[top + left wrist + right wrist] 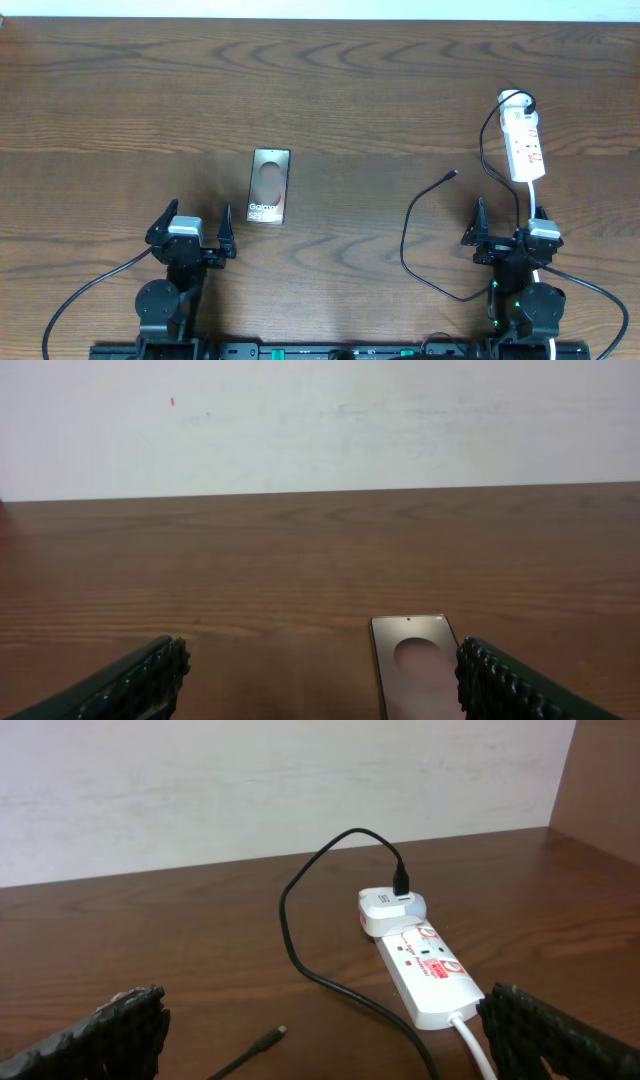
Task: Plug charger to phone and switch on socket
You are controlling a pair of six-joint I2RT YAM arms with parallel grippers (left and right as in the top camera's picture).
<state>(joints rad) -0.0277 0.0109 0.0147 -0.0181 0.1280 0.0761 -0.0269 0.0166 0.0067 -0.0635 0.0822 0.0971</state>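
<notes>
Brown wooden table; black left gripper spread wide, empty, near flat grey-brown phone lying screen-up; thin black charger cable loose mid-right, tip well apart from phone; black right gripper gaping, empty, beside white oblong power-strip socket; risk: small tip slips in grasp, or unbraced phone slides.

The table under me is dark brown wood with the grain running across, smooth with a soft sheen. The phone, lower centre of the overhead view, has a glossy silvery grey-brown face. The socket, upper right, is smooth, slightly shiny white plastic with red printed marks. The charger cable looks matt black. My left fingers and right fingers are black, ribbed and dull. The wall is pale, matt and faintly scuffed.
</notes>
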